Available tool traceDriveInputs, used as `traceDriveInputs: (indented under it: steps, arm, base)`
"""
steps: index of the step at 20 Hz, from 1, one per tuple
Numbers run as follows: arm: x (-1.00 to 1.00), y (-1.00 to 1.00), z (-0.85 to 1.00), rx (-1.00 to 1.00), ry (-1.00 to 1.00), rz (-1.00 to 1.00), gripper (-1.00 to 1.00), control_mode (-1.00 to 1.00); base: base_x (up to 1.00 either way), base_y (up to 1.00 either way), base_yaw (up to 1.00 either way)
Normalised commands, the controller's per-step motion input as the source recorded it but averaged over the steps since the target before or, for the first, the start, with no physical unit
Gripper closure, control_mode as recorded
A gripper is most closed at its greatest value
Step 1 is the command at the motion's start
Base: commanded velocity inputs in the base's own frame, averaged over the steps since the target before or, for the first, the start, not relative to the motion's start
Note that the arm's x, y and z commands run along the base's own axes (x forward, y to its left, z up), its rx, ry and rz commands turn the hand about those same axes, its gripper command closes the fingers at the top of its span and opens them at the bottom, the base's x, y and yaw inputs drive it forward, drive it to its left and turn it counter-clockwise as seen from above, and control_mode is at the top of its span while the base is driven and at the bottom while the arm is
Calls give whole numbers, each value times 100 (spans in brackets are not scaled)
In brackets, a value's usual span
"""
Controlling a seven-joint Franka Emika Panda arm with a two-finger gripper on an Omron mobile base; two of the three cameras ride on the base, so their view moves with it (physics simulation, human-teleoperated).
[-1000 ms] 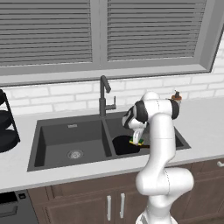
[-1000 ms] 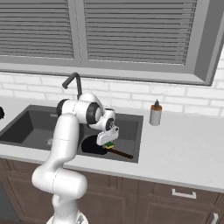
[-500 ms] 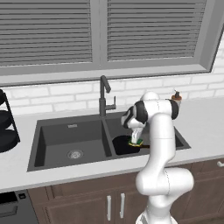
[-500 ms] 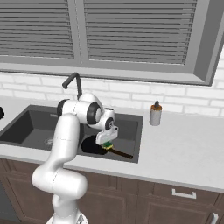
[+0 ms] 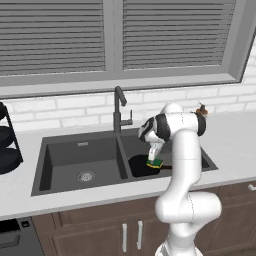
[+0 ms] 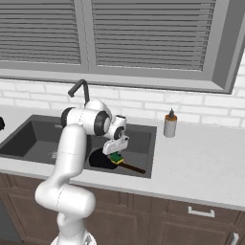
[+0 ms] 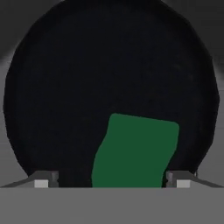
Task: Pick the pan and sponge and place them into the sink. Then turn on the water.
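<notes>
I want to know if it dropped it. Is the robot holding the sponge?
No. The gripper is open, holding nothing; the sponge sits between its fingers above the pan.

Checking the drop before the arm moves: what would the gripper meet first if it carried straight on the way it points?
Probably the sponge, lying between the open jaws of the gripper, with the pan behind it; depth is unclear.
</notes>
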Motion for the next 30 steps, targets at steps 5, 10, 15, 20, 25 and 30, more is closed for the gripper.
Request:
traceDriveInputs:
  steps: [5, 10, 15, 20, 25, 30]
  arm:
    - [-16, 0, 86, 21, -8, -14, -100, -100]
    - [-26, 4, 100, 12, -14, -26, -100, -100]
    - [-22, 17, 88, 3, -8, -31, -100, -100]
    - [-18, 20, 27, 0, -1, -36, -100, -100]
    - [0, 2, 0, 0, 0, 0, -100, -100]
    - [0, 43, 0, 7, -4, -14, -100, -100]
  base:
    - [0, 0, 0]
    - [0, 0, 0]
    - [0, 0, 0]
    - [0, 0, 0]
    - [0, 0, 0]
    - [0, 0, 0]
